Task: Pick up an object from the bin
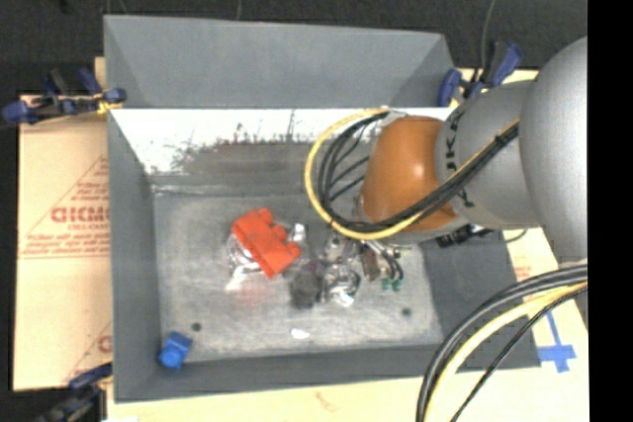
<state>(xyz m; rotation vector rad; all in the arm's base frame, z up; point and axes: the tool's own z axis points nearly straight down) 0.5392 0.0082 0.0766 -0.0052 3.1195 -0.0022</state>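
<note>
You've got a blue piece (pixel 174 351) in the bin's (pixel 134 242) near-left corner and an orange block (pixel 265 242) mid-floor. A dark grey lump (pixel 302 290) sits just left of the gripper (pixel 341 280). Open or closed: can't tell.

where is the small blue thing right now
The small blue thing sits alone in the bin's lower-left corner in the camera view, apart from the orange block at mid-floor.

lt: bright, from above | glare: bin (pixel 178 128) back wall
</note>
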